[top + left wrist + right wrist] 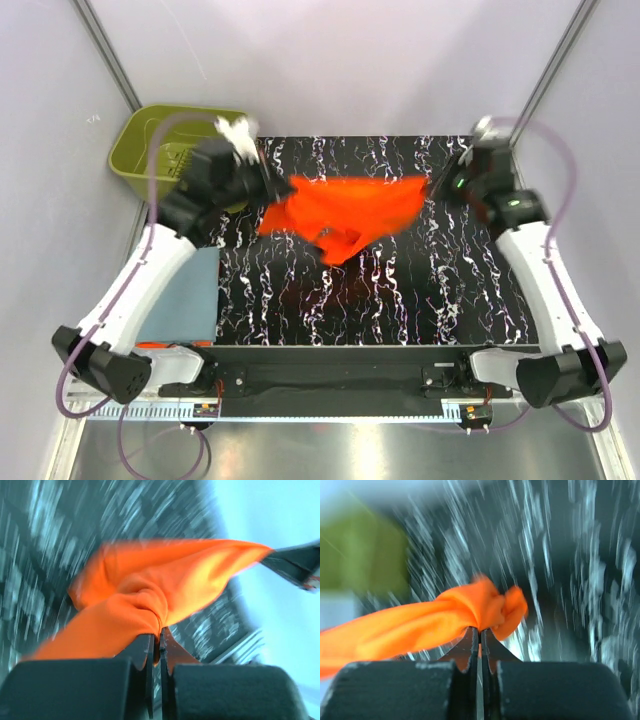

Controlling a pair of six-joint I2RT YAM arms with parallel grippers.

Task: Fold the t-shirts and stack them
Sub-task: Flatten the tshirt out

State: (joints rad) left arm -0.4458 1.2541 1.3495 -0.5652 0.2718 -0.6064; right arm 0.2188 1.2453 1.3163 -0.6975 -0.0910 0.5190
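Top external: left claw (pixel 265 190) and right claw (pixel 432 186) clamp orange t-shirt (pixel 345 212) between them; keep taut, lower evenly.

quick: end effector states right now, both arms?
Left end effector: closed, pinching a bunched bit of the orange t-shirt.
Right end effector: closed, pinching the opposite end of the same shirt.

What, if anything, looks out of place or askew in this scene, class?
The orange t-shirt is not flat: it hangs stretched between the left end effector and the right end effector, each shut on bunched cloth, and a crumpled fold sags in the middle. Nothing looks spilled or damaged.
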